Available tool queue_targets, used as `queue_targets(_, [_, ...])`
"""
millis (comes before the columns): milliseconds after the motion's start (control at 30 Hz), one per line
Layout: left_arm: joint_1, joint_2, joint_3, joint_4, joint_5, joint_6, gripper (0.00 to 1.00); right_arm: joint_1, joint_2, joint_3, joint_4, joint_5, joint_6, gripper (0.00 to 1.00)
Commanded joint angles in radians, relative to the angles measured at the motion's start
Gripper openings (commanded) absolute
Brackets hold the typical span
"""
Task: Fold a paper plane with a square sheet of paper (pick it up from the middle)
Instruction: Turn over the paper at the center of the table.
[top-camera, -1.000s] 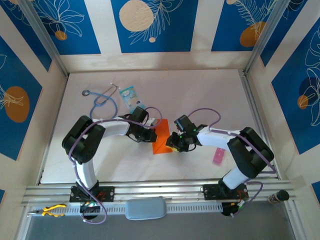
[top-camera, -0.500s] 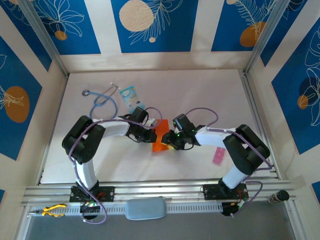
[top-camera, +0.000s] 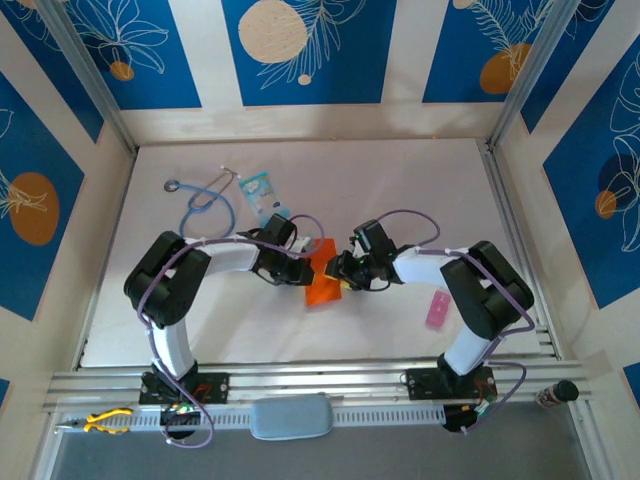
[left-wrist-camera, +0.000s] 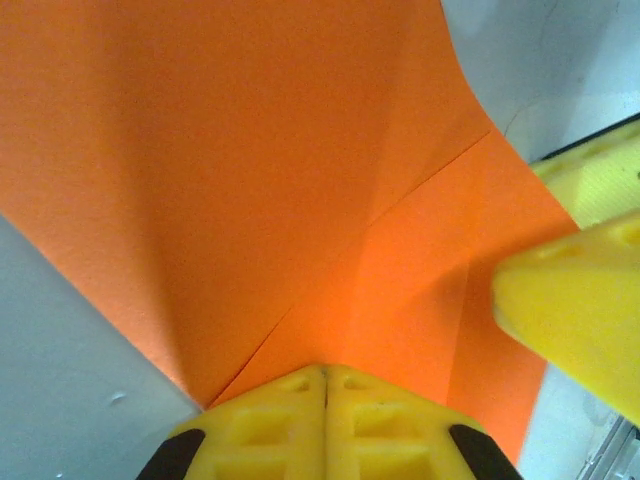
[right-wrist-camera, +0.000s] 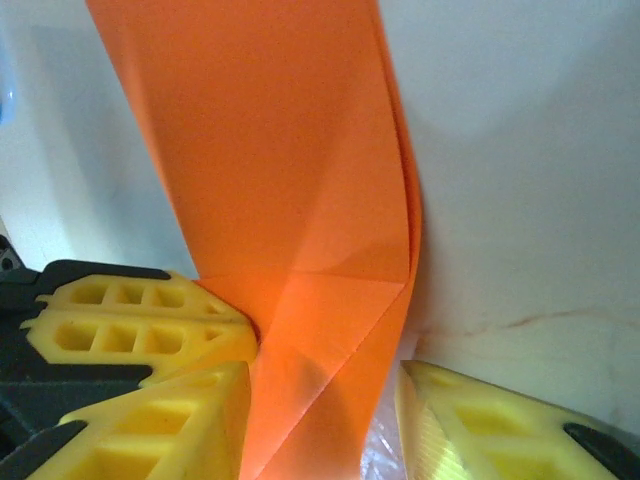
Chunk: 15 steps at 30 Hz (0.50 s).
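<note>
Risk sits at the pinch. The left fingers are pressed together on one edge of the paper, which bows up from the table. The right fingers stand apart on either side of its folded end, clamped on nothing. If the right pair closes off the crease, or either arm pulls away from the other, the thin sheet could tear, crumple or take a crooked fold. If the left pinch slackens, the paper could slide out and its layers spring open. The paper sits mid-table between the two arms, partly folded, with creases showing. Farther back lies a light-blue packet; what it holds I cannot tell. A stethoscope rests just beside it.
</note>
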<state>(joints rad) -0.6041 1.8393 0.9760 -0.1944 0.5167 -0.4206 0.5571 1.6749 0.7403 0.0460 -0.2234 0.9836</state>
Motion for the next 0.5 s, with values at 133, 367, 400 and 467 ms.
queue_targets(133, [0.006, 0.003, -0.024, -0.026, 0.014, -0.01, 0.01, -0.032, 0.034, 0.016, 0.048, -0.062, -0.028, 0.38])
queue_targets(367, [0.006, -0.003, -0.02, -0.026, 0.016, -0.012, 0.01, -0.044, 0.05, -0.004, 0.094, -0.064, -0.02, 0.34])
queue_targets(400, [0.007, -0.003, -0.021, -0.023, 0.016, -0.013, 0.01, -0.046, 0.053, -0.005, 0.098, -0.065, -0.02, 0.34])
queue_targets(467, [0.007, -0.006, -0.021, -0.022, 0.017, -0.014, 0.01, -0.048, 0.06, -0.005, 0.108, -0.067, -0.019, 0.32])
